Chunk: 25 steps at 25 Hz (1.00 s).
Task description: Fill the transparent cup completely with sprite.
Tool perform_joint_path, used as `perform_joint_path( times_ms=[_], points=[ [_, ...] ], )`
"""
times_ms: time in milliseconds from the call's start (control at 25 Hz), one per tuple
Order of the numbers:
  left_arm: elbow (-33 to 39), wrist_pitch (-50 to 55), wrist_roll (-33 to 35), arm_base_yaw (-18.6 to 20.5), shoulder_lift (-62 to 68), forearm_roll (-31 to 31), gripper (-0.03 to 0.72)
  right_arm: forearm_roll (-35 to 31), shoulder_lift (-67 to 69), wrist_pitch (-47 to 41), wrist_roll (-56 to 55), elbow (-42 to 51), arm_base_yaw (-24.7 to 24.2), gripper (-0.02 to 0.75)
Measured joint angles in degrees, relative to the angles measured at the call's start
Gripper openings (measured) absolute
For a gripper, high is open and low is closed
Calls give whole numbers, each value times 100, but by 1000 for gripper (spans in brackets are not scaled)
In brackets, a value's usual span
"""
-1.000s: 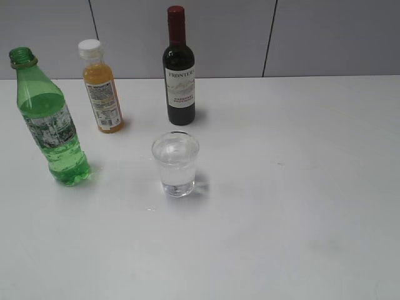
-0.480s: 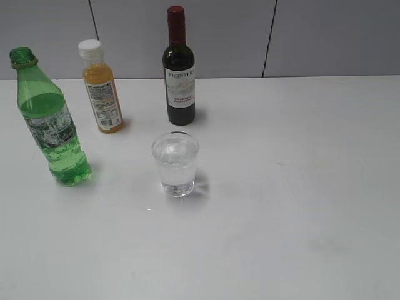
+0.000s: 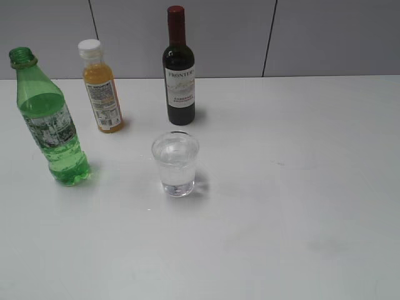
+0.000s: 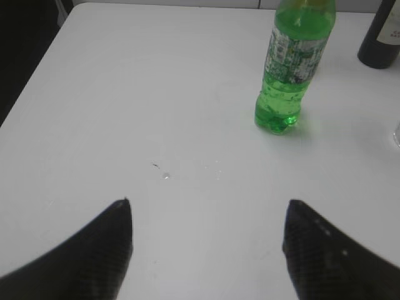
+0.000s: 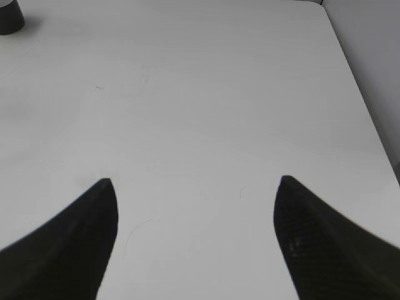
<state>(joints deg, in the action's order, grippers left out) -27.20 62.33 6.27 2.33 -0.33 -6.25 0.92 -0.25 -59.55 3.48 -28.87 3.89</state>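
The transparent cup point(image 3: 175, 164) stands upright mid-table and holds clear liquid to near its rim. The green sprite bottle point(image 3: 50, 122) stands uncapped at the left, partly full; it also shows in the left wrist view point(image 4: 292, 69). My left gripper point(image 4: 208, 203) is open and empty over bare table, well short of the bottle. My right gripper point(image 5: 195, 182) is open and empty over bare table on the right side. Neither gripper shows in the exterior view.
An orange juice bottle point(image 3: 102, 89) with a white cap and a dark wine bottle point(image 3: 179, 70) stand behind the cup. A few droplets point(image 4: 165, 175) lie on the white table point(image 3: 300, 187). The table's right edge point(image 5: 359, 94) is near my right gripper.
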Motion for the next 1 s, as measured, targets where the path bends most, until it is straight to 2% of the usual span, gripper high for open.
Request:
perform_joint_path(
  times_ms=[640, 1000],
  points=[
    [0, 0, 0, -52, 0, 9, 575, 0, 0, 0, 0, 0, 0, 592],
    [0, 0, 0, -52, 0, 11, 544, 0, 0, 0, 0, 0, 0, 592]
  ],
)
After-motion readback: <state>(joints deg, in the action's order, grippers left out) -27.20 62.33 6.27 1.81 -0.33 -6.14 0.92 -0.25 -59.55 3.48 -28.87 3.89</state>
